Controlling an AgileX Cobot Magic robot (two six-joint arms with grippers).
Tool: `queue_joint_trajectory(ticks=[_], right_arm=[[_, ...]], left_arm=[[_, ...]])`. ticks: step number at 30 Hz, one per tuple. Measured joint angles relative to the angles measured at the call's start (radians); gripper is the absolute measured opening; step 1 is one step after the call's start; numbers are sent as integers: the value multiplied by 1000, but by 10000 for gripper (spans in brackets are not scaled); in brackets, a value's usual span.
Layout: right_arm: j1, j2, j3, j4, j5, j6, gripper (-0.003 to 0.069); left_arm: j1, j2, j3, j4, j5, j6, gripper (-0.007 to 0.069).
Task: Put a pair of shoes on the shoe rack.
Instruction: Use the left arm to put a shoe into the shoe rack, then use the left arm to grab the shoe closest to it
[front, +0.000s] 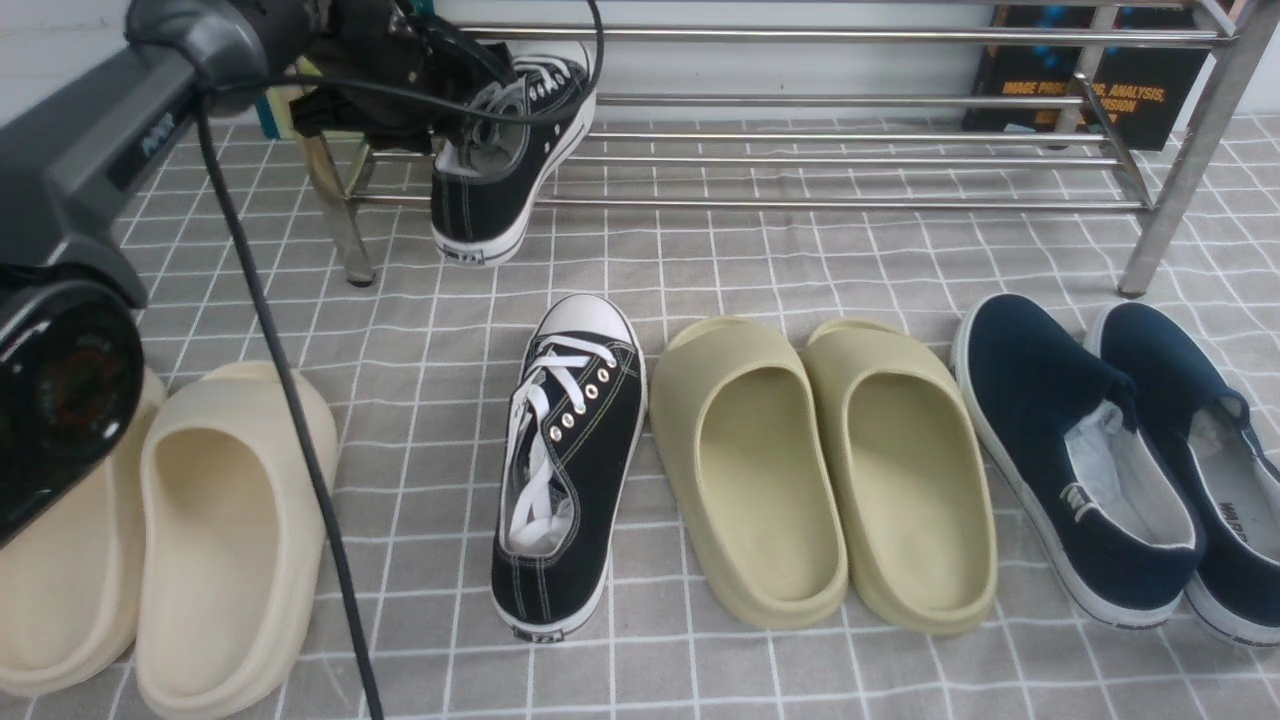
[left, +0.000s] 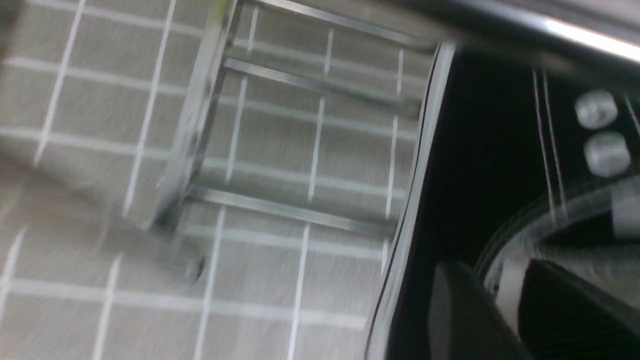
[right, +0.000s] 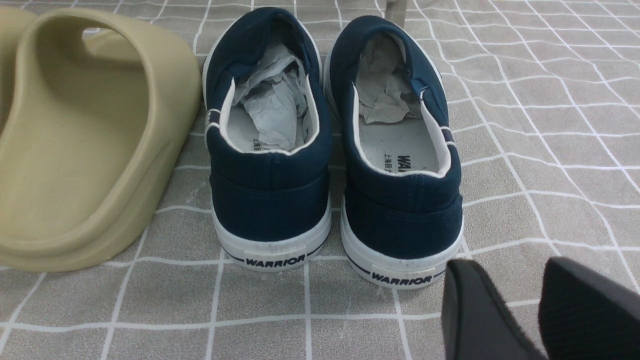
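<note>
1. One black canvas low-top sneaker (front: 505, 170) with white laces and a white rubber sole lay tilted on the lower bars of the wide silver metal-tube shoe rack (front: 850, 205), at 11 o'clock in the front view. Its heel hung over the front bar.
2. The partner sneaker (front: 570, 470) stood on the grey checked cloth of the worktop (front: 800, 270), at 6 o'clock from the first. The cream foam slides (front: 230, 540) were at its 9 o'clock and the olive foam slides (front: 760, 470) at its 3 o'clock.
3. The left end effector (front: 470, 125) was at the heel opening of the racked sneaker, with one finger on each side of the collar. The wrist picture was blurred, so I could not tell if it was clenched or released.
4. The right end effector (right: 517, 280) was released and empty, on the near side of the navy canvas slip-ons (right: 272, 200).
5. The sneaker probably is light. The canvas is soft and folds, the sole is stiffer and not slippery. The heel collar seemed the best place to hold. The loose laces could catch on the bars.
6. "WARRIOR" was readable on the heel tabs of the slip-ons. The dark book (front: 1090, 90) behind the rack showed "IMAGE PROC…" and "ANALYSIS". The sneaker heel label was too small to read.
</note>
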Motion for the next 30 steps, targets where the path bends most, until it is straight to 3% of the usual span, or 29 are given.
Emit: queue_joint_trajectory(ticks=[10, 15, 20, 26, 30], right_arm=[[0, 0, 0, 0, 0, 0, 239], [0, 0, 0, 6, 1, 0, 239], [0, 0, 0, 6, 1, 0, 239], [0, 0, 0, 6, 1, 0, 239], [0, 0, 0, 6, 1, 0, 239]], left_arm=[[-36, -265, -5, -5, 370, 208, 259], [-82, -367, 174, -17, 387, 228, 259], [-132, -482, 534, -46, 374, 228, 259], [-240, -536, 874, -114, 166, 228, 259], [-289, -506, 963, -124, 32, 203, 259]])
